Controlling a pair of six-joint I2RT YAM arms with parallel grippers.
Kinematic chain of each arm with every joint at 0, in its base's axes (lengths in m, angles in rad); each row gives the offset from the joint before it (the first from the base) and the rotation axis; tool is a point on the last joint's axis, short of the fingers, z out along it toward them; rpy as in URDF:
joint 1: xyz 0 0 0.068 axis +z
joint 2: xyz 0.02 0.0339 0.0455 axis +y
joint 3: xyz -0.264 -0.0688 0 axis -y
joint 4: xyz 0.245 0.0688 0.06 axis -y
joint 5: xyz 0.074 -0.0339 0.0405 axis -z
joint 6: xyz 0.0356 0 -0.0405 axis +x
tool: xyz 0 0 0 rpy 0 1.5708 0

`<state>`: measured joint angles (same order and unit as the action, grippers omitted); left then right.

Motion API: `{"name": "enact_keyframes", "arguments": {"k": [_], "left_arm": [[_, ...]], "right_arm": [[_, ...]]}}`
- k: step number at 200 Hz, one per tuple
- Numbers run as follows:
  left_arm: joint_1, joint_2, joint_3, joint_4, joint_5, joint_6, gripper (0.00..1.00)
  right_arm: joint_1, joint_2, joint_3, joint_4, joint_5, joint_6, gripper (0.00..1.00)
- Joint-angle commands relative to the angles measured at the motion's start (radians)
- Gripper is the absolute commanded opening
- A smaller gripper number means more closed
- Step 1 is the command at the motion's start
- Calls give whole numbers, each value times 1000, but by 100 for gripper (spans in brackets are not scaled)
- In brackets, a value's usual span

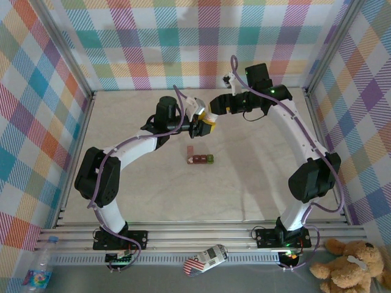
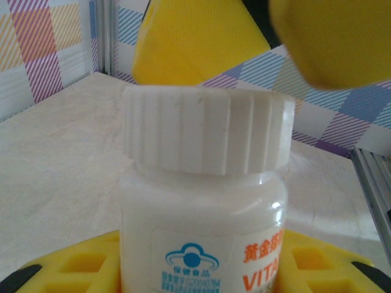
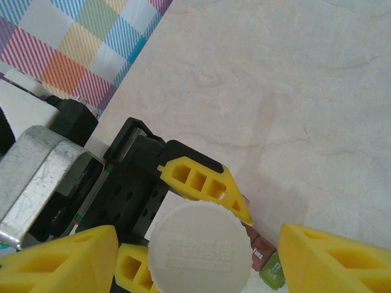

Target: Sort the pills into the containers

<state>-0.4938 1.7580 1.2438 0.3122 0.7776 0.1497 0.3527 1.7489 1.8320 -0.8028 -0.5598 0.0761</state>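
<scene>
My left gripper (image 1: 202, 127) is shut on a small white bottle (image 2: 201, 213) with orange print, held upright above the table. Its ribbed white cap (image 3: 200, 249) faces up. My right gripper (image 3: 198, 259) hangs over the cap, one yellow finger (image 3: 61, 259) on each side with a gap to the cap, so it is open. In the left wrist view those fingers (image 2: 195, 43) show blurred above the cap. The containers (image 1: 200, 159), a short dark red row with a green end box (image 3: 273, 271), lie on the table just below the bottle. The pills are hidden.
Checked walls and aluminium rails (image 1: 201, 229) close in the beige table (image 1: 256, 183). In front of the rail lie a plastic water bottle (image 1: 40, 270), a small printed pack (image 1: 206, 259) and a teddy bear (image 1: 351, 262).
</scene>
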Motion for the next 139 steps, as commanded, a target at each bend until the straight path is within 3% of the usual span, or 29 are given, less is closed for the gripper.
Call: {"name": "enact_keyframes", "arguments": {"k": [1, 36, 88, 117, 139], "left_arm": [[6, -25, 42, 4, 29, 2, 0], [7, -25, 47, 4, 28, 1, 0], [7, -24, 47, 1, 22, 2, 0], [6, -25, 40, 18, -24, -2, 0], [3, -29, 17, 81, -123, -13, 0]], "right_arm": [[3, 17, -14, 1, -28, -14, 68], [2, 17, -27, 10, -34, -12, 65], [2, 14, -58, 38, -25, 27, 46], [5, 10, -113, 120, -21, 157, 40], [26, 0, -175, 211, 65, 300, 37]]}}
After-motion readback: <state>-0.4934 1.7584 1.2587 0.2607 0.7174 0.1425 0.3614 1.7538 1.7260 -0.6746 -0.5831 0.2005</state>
